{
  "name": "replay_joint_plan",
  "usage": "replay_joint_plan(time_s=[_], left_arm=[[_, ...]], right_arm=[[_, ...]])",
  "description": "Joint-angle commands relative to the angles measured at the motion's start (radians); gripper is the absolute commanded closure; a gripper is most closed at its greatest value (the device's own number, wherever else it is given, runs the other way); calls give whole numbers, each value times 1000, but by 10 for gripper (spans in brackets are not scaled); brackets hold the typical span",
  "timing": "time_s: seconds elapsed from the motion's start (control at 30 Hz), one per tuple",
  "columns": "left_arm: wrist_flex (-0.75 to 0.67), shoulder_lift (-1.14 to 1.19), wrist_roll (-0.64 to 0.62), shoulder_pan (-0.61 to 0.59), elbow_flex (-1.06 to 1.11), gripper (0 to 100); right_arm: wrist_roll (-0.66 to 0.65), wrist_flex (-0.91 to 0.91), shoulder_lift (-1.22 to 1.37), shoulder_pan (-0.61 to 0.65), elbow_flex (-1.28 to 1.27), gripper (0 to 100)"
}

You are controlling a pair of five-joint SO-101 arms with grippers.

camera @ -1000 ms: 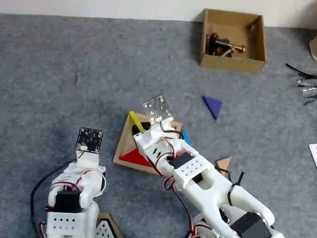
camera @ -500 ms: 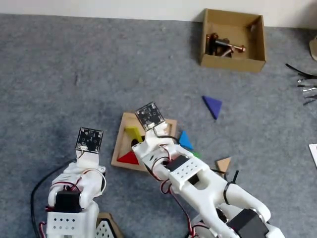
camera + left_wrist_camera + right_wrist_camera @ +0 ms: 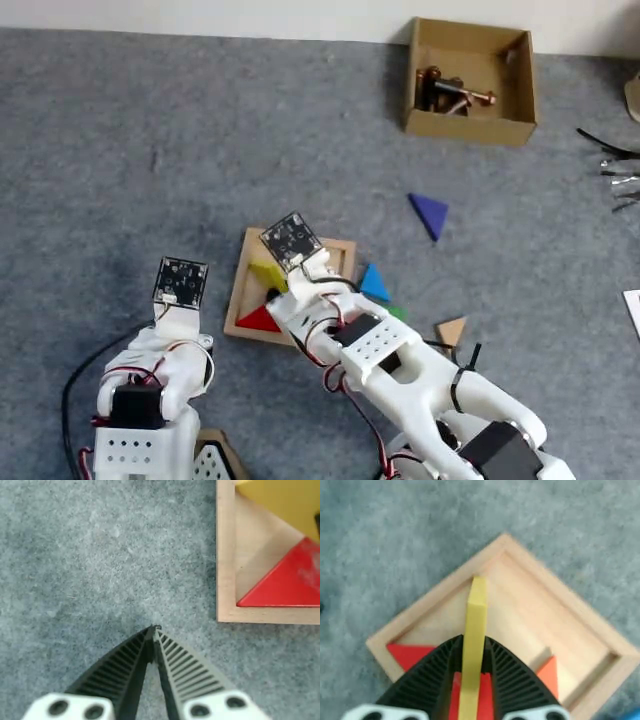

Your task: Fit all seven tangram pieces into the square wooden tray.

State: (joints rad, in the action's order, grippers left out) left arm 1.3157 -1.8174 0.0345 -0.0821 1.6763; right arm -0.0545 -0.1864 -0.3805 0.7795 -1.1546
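Right gripper (image 3: 472,640) grips yellow piece (image 3: 476,610) on edge over tray (image 3: 435,595); left gripper (image 3: 152,628) pinched closed on nothing, over grey carpet (image 3: 150,130).

The right wrist view adds an orange piece (image 3: 547,672) in the tray, which the arm hides in the high view. The left wrist view shows the red piece (image 3: 285,587) flat in a tray corner. Seven pieces counted: yellow, red and orange at the centre tray; a blue triangle (image 3: 374,283) and a green sliver (image 3: 398,313) just off its right edge; a dark blue triangle (image 3: 429,213) well apart to the upper right; a tan piece (image 3: 451,331) lower right. One cardboard box (image 3: 470,80) sits top right. Bare carpet lies open across the upper left.
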Motion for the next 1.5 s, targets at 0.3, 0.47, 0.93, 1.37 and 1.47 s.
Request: replay_joint_plan(time_s=[0.3,0.47,0.93,1.37,1.47], left_arm=[[5,-5,9,-10,19,995],[5,-5,9,-10,19,995],[5,-5,9,-10,19,995],[5,-5,9,-10,19,995],[5,-5,9,-10,19,995]], right_arm=[[-15,-77,-2,25,8,882],[-15,-82,-4,25,50,880],[-12,-156,-4,25,130,878],[-15,-234,-4,25,196,878],[-12,-237,-4,25,217,882]])
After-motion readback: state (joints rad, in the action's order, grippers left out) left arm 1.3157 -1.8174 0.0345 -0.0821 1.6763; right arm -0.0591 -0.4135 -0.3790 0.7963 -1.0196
